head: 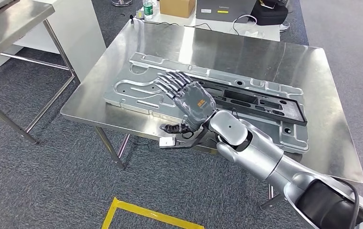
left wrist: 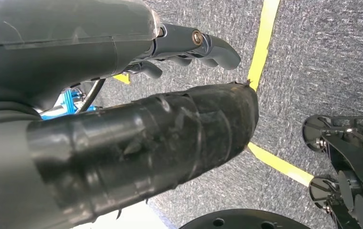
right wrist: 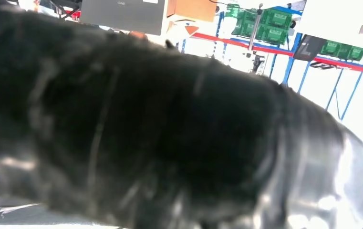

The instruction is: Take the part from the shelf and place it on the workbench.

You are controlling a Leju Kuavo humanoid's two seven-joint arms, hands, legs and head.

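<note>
Head view: the right hand (head: 191,100) rests over the near edge of the part (head: 208,98), fingers (head: 170,82) spread flat on top, thumb beside it over the table (head: 274,52) top. I cannot tell whether it grips. The part lies flat on the table; delivery looks complete, only withdrawal left. The left hand's (left wrist: 122,143) fingers: open and empty.

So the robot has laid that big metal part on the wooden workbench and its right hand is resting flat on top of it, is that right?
Nearly. The workbench is shiny steel, not wood; the head view shows its reflective metal top. The rest holds: the big metal part lies on the bench, and the right hand lies spread over it with fingers extended.
</note>
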